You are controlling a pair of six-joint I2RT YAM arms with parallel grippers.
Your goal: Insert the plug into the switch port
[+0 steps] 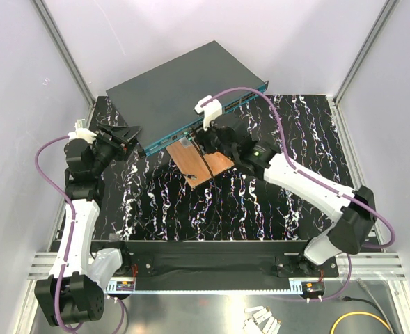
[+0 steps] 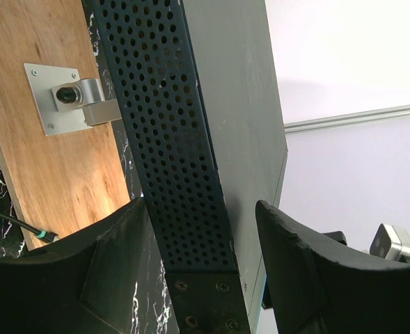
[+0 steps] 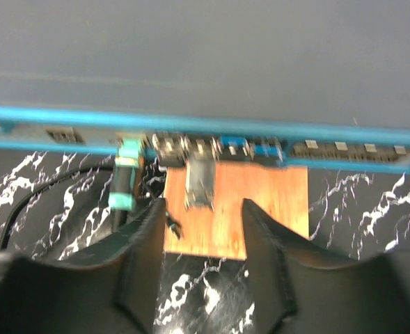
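Black plastic fingers at either side of the right wrist view: right gripper (image 3: 203,209), about half open, holding nothing, hanging just short of a teal-blue front edge. Straight ahead between the fingers, a small silver metal bracket (image 3: 199,182) on a flat copper-brown board (image 3: 274,184), reaching in beneath the large flat dark grey network switch (image 3: 205,49). Beside the finger on that view's left, a teal-booted plug (image 3: 124,186) on a thin black cable (image 2: 10,221), nose against the row of small ports (image 3: 211,147) and apparently sitting in one towards the row's left end. Too blurred to say whether clicked fully home.

At the far end of the switch, left gripper (image 2: 201,209), fingers astride the corner, one by the perforated side wall, one over the grey top. Cannot tell whether clamping or merely bracketing.

Judged from this: done or all but done as to insertion, with the plug held by neither gripper. Left at most: checking the seat, perhaps a last push, then drawing both arms back over the black, white-veined tabletop (image 1: 156,202).
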